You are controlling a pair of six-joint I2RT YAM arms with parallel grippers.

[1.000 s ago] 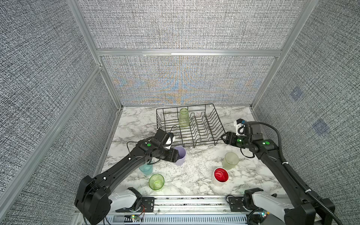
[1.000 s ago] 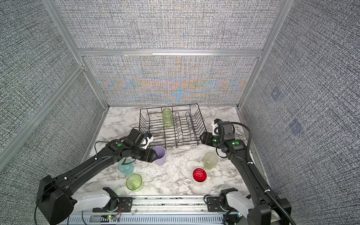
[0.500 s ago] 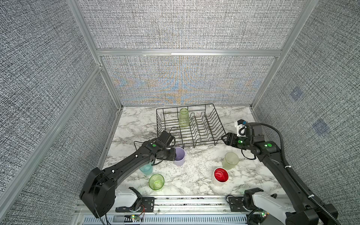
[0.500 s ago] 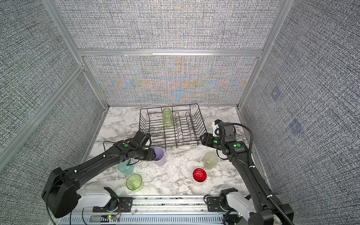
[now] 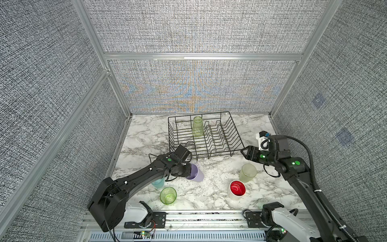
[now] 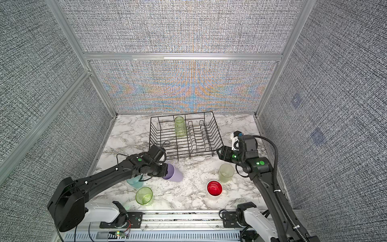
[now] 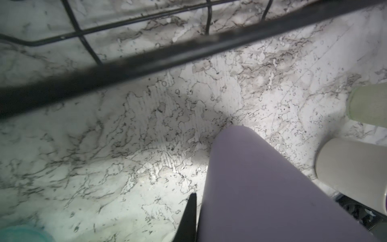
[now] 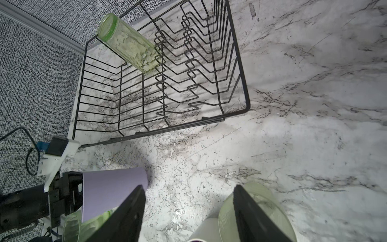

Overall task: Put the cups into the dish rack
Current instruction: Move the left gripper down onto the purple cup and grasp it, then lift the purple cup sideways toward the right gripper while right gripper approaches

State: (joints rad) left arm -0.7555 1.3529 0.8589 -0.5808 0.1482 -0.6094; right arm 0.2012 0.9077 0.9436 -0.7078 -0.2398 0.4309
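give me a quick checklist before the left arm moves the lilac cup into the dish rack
1. Grip: the left gripper is shut on the lilac cup at its rim: ok.
2. Cup off the marble table: cannot tell; it is tilted, with its base low.
3. Height to pass the near wall of the dish rack: not ok; it looks too low.
4. Room in the rack: ok; only the tall green cup stands in it, upside down.
5. Path clear of the right gripper: ok; it is open and empty by the rack's near right corner.
6. Clearance over the light blue cup: cannot tell; the left arm partly hides it.
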